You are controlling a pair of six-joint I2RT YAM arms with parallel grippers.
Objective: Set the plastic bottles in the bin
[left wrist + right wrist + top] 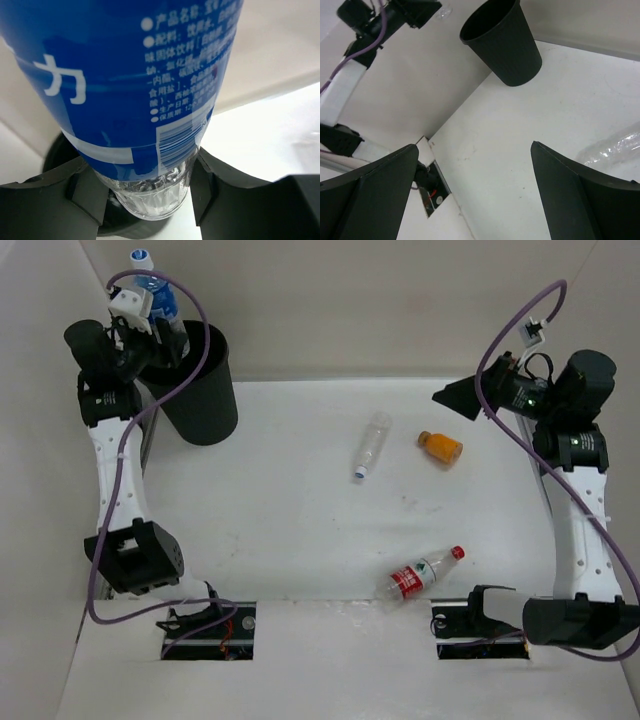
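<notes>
Far-left corner of counter (290, 530): clamps blue-label bottle (125, 75) at its base end w/ left gripper (145, 195), just above rim of black bin (205, 390). Holds right gripper (475, 195) spread apart, empty, by far-right edge. Shows 3 bottles lying on counter: clear one (372, 443) & orange one (441, 446) mid-counter, near each other; red-label one (420, 575) nr near edge.

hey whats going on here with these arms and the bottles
The left gripper holds the blue-label bottle between its fingers, raised just above the black bin, not yet dropped in. The right gripper is open and empty above the table. Three more lie on the table: the clear unlabelled bottle, the short orange bottle and the red-label bottle.
</notes>
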